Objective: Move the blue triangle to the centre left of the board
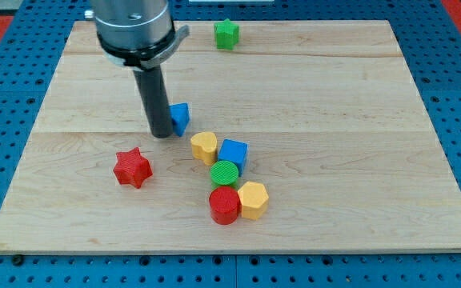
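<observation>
The wooden board (318, 88) fills most of the view, its pale planks running from the view's left to right, and it lies on a blue perforated surface (6, 88) that shows around every edge. No brand, label or writing can be read anywhere on either.

The arm's grey cylindrical body (133, 28) comes down near the board's top left corner, ending in a dark rod. There is no pincer on it, so nothing is grasped or released; my tip (162, 134) rests on the board left of centre, just beside the blue triangle (181, 118) and apparently touching its left side.

The blue triangle sits a little left of the board's middle, partly hidden behind the rod.

Towards the bottom edge, about midway across, five blocks cluster closely: a yellow heart-like block (204, 147), a blue cube (233, 154) touching its right, a green cylinder (225, 173) below them, then a red cylinder (224, 206) and a yellow hexagon (253, 199) side by side.

A red star (132, 167) lies alone towards the bottom left. A green star (226, 34) sits at the top edge, near its middle.
</observation>
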`<action>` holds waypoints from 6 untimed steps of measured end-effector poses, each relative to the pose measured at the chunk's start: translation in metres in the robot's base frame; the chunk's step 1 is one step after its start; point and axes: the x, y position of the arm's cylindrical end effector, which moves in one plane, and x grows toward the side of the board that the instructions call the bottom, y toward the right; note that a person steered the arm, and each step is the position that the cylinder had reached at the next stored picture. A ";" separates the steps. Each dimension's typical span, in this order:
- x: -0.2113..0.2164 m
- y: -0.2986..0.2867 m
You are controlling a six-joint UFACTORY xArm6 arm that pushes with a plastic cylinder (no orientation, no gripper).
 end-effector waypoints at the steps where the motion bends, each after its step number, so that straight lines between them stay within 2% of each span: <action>1: -0.013 0.028; 3: -0.029 0.049; 5: -0.036 0.112; 6: -0.063 0.102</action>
